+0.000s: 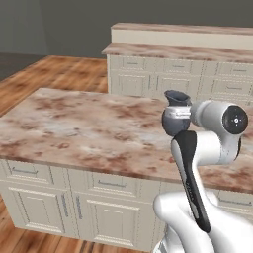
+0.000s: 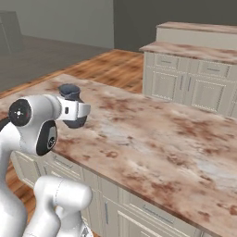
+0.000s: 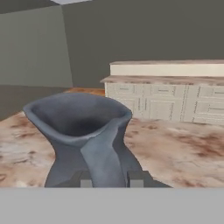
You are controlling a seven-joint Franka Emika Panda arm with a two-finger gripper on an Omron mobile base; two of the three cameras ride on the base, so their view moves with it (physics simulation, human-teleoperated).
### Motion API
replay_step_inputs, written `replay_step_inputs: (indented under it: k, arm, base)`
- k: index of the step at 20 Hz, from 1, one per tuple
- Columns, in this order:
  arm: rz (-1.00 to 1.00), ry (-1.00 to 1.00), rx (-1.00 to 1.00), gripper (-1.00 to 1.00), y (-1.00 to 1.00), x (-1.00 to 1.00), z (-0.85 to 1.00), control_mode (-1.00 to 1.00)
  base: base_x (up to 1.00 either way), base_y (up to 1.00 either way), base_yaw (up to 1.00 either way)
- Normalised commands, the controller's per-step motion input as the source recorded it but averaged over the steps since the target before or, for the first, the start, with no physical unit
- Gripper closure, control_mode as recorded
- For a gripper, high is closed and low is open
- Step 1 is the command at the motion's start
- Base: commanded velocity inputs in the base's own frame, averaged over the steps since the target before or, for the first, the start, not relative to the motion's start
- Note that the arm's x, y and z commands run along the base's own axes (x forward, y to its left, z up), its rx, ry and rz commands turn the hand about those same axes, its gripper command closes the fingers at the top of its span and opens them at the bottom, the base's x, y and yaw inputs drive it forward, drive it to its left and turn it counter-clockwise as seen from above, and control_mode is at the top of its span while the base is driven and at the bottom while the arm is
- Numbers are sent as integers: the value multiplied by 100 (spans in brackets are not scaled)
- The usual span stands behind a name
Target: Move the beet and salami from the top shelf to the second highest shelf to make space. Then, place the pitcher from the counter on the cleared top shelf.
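Wide brown-and-beige marbled stone counter (image 1: 74, 128) lay bare left, near and far of dark blue-grey bulbous pitcher (image 1: 176, 114). Rear cream cabinet run with raised ledge (image 1: 188, 64) stood well apart, open wooden floor (image 1: 64, 74) between.

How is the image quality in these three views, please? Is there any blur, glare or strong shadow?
Left base view: soft, even light, no glare; the pitcher casts only a faint shadow on the counter. Right base view: the same flat light; the rear cabinets look slightly soft. Hand view: the pitcher is close and a little blurred, its inside shaded; the tool's open fingers stand either side of its handle.
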Motion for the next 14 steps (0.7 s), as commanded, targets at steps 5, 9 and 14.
replay_step_inputs:
  k: [5,9,14]
  arm:
    - [-4,3,-2,100,0,0,3,-100]
    - [-3,0,0,100,0,0,0,-100]
    - [0,0,0,100,0,0,0,-100]
  base:
    - [0,0,0]
    - [0,0,0]
    - [0,0,0]
